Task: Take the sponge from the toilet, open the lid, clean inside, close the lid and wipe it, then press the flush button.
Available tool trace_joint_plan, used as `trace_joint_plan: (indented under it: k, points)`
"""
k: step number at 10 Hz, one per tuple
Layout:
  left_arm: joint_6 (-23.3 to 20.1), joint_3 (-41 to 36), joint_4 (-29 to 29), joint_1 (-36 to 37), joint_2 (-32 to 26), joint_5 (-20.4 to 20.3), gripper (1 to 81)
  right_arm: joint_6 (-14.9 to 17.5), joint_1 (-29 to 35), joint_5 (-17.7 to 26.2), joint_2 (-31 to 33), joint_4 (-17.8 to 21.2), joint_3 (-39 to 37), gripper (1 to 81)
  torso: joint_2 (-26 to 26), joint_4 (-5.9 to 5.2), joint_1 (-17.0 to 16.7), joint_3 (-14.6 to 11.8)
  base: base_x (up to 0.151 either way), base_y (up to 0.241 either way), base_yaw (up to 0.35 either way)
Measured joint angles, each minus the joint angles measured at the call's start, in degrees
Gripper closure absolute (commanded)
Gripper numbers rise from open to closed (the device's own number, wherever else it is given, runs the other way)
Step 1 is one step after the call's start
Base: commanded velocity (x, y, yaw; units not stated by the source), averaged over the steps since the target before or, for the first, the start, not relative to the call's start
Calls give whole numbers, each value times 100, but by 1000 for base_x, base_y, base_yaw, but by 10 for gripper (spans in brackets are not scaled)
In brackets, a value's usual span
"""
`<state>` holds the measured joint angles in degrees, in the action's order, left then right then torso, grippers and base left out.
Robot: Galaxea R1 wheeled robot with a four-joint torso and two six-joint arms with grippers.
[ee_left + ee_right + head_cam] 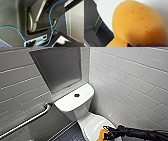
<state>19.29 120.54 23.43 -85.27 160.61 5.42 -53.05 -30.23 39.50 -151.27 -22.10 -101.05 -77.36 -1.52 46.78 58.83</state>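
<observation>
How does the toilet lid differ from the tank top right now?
Shape: the lid is oval and slightly domed; the tank top is a flat rounded rectangle.
Fittings: the tank top carries a dark round flush button in its middle; the lid is plain.
Load: the orange sponge and the right gripper are at the lid's near end, away from the tank top.
Both are glossy white.

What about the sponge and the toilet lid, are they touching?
Cannot tell: in the head view the sponge overlaps the lid, but no contact line or gap shows.
</observation>
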Motion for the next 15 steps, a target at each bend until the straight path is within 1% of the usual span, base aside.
trace_joint_plan:
  k: [1, 3, 4, 7, 10, 12, 13, 15]
  points:
    - [2, 0, 0, 0, -2, 6, 10, -22, 226, 83, -199, -6, -132, 811, 0, 0, 0, 0, 0, 0, 0]
    - [2, 2, 0, 0, 2, 13, 10, -52, 395, 116, -592, -11, -361, 811, 2, 0, 0, 0, 0, 0, 0]
    - [2, 27, 0, 0, 6, 13, 10, -61, 417, 60, -758, -30, -521, 811, 2, 0, 0, 0, 0, 0, 0]
    - [2, 167, -11, -1, 2, 16, 10, -89, 417, -391, -1373, -124, -1390, 811, 2, 0, 0, 0, 0, 0, 0]
    - [2, 167, -12, -1, 2, 17, 10, -149, 354, -1217, -2018, -155, -2558, 811, 2, 0, 0, 2, 0, 0, 0]
    - [4, 167, -12, 0, 6, 17, 10, -151, 221, -1621, -2345, -155, -3206, 811, 2, 0, 0, 2, 0, 0, 0]
    - [2, 167, -12, -1, 6, 20, 10, -171, 94, -1808, -2384, -157, -3399, 811, 2, 0, 0, 2, 0, 0, 0]
    - [2, 168, -12, -1, 24, 17, 10, -207, -229, -2269, -2359, -206, -3462, 811, 2, 0, 0, 2, 0, 0, 0]
